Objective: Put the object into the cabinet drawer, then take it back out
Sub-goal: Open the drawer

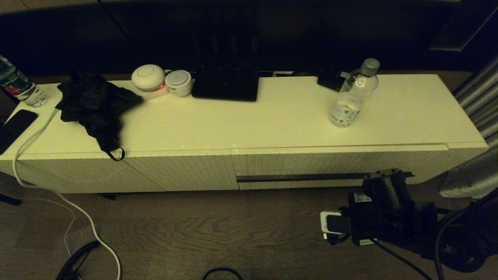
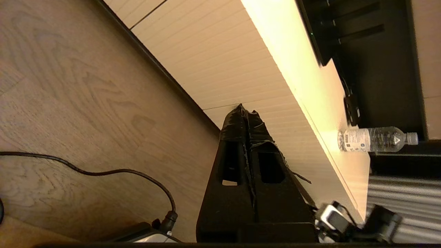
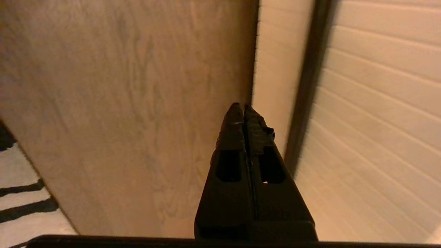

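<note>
The small clear water bottle [image 1: 353, 93] stands upright on the cabinet's tabletop [image 1: 272, 116], toward its right end, nothing touching it. Below it the cabinet drawer [image 1: 334, 165] is shut, its thin dark handle bar [image 1: 299, 178] running across the ribbed front.

The right gripper [image 3: 244, 112] is clenched on nothing, low in front of the drawer near the bar's right end; from the wrist view its tips sit just beside the bar, though whether they touch it is hard to say in this dim light. The left gripper [image 2: 245, 112] also looks closed and empty, held well above the floor, away from the work.

The likely first step is opening the drawer, and that is where trouble starts. Closed jaws cannot hook a bar that thin; they may slide off or push the front inward. A pull from the bar's end could rack the drawer. A jerky tug could shake the cabinet and topple the tall, light bottle.
</note>
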### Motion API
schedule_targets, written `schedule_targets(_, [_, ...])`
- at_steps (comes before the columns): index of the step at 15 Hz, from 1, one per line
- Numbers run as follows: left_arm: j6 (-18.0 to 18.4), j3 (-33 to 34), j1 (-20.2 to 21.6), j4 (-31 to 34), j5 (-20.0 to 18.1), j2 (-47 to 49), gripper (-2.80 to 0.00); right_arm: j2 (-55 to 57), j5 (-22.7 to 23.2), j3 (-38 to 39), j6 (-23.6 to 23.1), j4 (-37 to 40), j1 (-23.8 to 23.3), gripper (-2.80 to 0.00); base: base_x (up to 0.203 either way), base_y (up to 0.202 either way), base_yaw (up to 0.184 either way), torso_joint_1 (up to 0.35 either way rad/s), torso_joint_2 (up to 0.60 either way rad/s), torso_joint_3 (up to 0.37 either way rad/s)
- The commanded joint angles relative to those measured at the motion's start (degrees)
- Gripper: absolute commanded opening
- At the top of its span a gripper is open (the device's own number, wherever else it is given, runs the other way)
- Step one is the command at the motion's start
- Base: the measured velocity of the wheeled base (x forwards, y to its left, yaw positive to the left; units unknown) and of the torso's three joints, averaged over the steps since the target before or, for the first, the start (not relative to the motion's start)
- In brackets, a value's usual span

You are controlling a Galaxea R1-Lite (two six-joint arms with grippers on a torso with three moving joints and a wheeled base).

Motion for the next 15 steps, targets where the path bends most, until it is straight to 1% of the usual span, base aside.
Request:
schedule_targets(1, [-0.33, 0.0, 0.0, -0.03, 0.03, -0.09, -2.8, 2.83, 0.92, -1.0, -1.86, -0.01, -1.23, -2.8, 0.0, 0.0, 0.0, 0.0, 0.0, 0.0])
schedule_targets(3, [-0.33, 0.0, 0.0, -0.03, 0.03, -0.09, -2.8, 2.83, 2.39, -1.78, -5.14, -0.11, -1.82, -2.8, 0.0, 0.0, 0.0, 0.0, 0.0, 0.0])
schedule_targets(6, [-0.33, 0.0, 0.0, -0.03, 0.03, -0.09, -2.8, 2.05, 3.4, -1.99, -5.4, -0.18, -1.91, -2.8, 0.0, 0.0, 0.0, 0.0, 0.0, 0.0])
schedule_targets(7, [-0.33, 0.0, 0.0, -0.03, 0.03, -0.09, -2.8, 1.81, 5.12, -1.6, -5.66, -0.19, -1.98, 0.0, 0.0, 0.0, 0.0, 0.0, 0.0, 0.0])
schedule_targets(10, [-0.33, 0.0, 0.0, -0.03, 0.03, -0.09, -2.8, 1.39, 6.14, -1.63, -6.89, 0.22, -2.78, 0.0, 0.0, 0.0, 0.0, 0.0, 0.0, 0.0])
schedule_targets(13, [-0.33, 0.0, 0.0, -0.03, 0.03, -0.09, -2.8, 2.01, 6.19, -2.16, -8.57, -0.04, -4.0, 0.0, 0.0, 0.0, 0.0, 0.0, 0.0, 0.0])
schedule_targets(15, [-0.33, 0.0, 0.0, -0.03, 0.03, -0.09, -2.8, 3.6, 6.18, -3.29, -8.9, -0.04, -4.66, 0.0, 0.0, 0.0, 0.0, 0.0, 0.0, 0.0])
